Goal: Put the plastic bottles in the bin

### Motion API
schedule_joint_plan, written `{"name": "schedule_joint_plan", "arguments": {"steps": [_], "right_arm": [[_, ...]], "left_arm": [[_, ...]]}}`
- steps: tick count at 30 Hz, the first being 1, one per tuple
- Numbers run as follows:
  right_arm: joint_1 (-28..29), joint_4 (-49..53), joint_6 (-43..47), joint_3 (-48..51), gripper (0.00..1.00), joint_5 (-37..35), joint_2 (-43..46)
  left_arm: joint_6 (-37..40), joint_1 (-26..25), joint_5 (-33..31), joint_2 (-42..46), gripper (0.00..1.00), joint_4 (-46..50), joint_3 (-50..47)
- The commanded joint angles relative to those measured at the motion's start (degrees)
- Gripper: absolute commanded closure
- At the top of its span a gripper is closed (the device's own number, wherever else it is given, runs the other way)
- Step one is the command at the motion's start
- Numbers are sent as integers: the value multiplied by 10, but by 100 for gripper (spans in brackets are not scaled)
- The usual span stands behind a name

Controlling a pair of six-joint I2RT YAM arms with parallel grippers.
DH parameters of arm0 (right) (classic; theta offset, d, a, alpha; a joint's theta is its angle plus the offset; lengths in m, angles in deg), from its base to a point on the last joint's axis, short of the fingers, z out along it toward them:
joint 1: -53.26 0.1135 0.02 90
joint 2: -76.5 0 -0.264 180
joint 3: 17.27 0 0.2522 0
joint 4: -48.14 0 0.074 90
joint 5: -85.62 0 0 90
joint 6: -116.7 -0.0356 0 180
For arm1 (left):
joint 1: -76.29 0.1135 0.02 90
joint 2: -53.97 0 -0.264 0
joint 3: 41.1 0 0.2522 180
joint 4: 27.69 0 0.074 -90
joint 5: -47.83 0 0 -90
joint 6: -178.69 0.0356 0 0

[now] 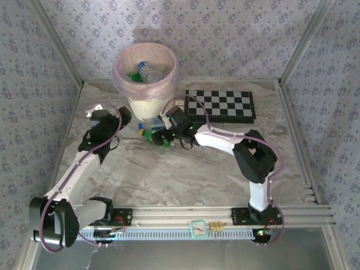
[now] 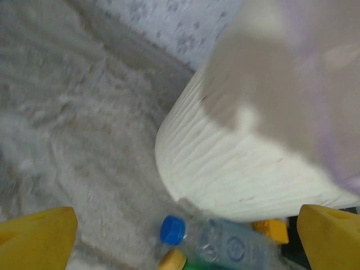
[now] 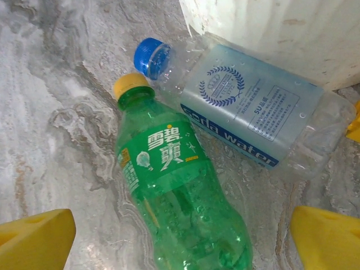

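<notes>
The green bottle (image 3: 180,197) and clear bottle (image 3: 247,107) lie side by side on the surface (image 3: 67,112) at the bin's (image 2: 236,169) foot. Our right tool (image 3: 180,239) hangs over them, jaws spread and empty, like the left tool (image 2: 183,239). Light, slick, crushable, we judge; we favour the green one's labelled waist.

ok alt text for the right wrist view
A green bottle with a yellow cap and a clear bottle with a blue cap lie side by side on the marbled table, beside the white bin. The open right gripper shows yellow fingertips in the bottom corners.
</notes>
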Motion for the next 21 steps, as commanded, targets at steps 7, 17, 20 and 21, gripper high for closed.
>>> {"name": "schedule_joint_plan", "arguments": {"steps": [7, 17, 20, 21], "right_arm": [[12, 62, 28, -53, 0, -13, -61], [34, 65, 37, -51, 4, -10, -71], [37, 70, 36, -58, 7, -8, -83], [38, 74, 35, -62, 8, -9, -87]], "left_arm": [[-101, 5, 39, -24, 0, -39, -34], [-119, 5, 60, -50, 0, -45, -34], [-123, 5, 65, -55, 0, -48, -34], [-124, 5, 66, -57, 0, -49, -34]]}}
